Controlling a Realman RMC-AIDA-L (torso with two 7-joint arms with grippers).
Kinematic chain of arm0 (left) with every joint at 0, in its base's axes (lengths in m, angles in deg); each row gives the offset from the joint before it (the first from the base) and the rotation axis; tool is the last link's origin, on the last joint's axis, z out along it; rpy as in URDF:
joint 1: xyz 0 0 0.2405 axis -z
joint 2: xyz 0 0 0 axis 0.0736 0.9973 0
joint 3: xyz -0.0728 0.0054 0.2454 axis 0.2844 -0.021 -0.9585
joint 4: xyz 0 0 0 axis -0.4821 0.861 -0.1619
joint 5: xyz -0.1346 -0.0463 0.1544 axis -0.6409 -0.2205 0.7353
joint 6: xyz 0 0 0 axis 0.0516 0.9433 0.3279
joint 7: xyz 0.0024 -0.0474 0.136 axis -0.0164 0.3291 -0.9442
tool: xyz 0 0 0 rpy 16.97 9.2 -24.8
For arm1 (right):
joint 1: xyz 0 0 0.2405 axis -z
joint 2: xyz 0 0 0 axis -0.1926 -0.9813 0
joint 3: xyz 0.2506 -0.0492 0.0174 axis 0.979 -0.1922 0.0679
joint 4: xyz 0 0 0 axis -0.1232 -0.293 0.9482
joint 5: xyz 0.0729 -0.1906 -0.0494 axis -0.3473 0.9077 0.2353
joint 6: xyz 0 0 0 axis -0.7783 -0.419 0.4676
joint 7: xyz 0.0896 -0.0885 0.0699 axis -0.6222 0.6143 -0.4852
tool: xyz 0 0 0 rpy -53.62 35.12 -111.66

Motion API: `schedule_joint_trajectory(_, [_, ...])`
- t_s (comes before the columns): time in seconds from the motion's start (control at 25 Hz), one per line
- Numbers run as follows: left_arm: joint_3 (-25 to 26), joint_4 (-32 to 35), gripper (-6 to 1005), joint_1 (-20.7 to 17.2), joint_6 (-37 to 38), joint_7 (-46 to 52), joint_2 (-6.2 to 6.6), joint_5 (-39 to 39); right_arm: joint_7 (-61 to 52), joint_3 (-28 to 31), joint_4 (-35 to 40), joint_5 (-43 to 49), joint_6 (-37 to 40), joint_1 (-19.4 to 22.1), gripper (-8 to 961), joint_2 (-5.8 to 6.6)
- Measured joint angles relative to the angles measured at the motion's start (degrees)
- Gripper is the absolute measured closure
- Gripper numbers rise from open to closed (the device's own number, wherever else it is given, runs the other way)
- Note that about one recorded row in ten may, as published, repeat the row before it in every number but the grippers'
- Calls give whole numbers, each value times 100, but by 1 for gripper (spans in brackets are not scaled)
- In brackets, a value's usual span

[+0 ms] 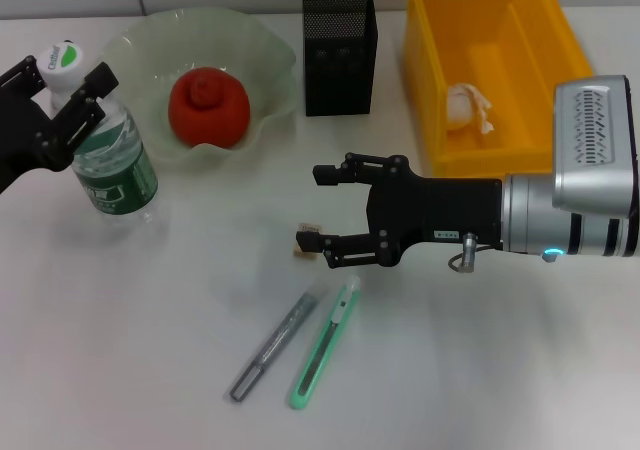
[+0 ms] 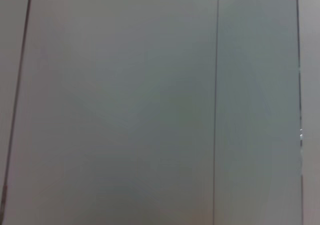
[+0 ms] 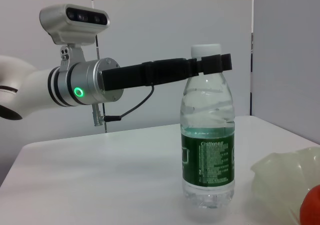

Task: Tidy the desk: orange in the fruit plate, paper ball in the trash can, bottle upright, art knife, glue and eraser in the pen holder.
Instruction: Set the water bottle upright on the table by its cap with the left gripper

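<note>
Left end effector (image 1: 62,85) pinches the neck of the bottle (image 1: 112,160), which stands upright on the surface (image 1: 480,370) beside the fruit plate (image 1: 262,60) w/ orange (image 1: 208,107) inside. Right end effector (image 1: 325,213) hangs wide open over a small eraser (image 1: 305,242) — art knife (image 1: 325,348) and glue (image 1: 272,347) just below, pen holder (image 1: 339,52) beyond — paper ball (image 1: 466,107) sits in the trash can (image 1: 560,40).
</note>
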Motion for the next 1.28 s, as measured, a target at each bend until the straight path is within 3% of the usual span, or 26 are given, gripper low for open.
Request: schedule_joint_trajectory(1.28, [-11,-369,468,192,-978,-544,-10,-12,-40,56,-87,-25,-280,4,141,0])
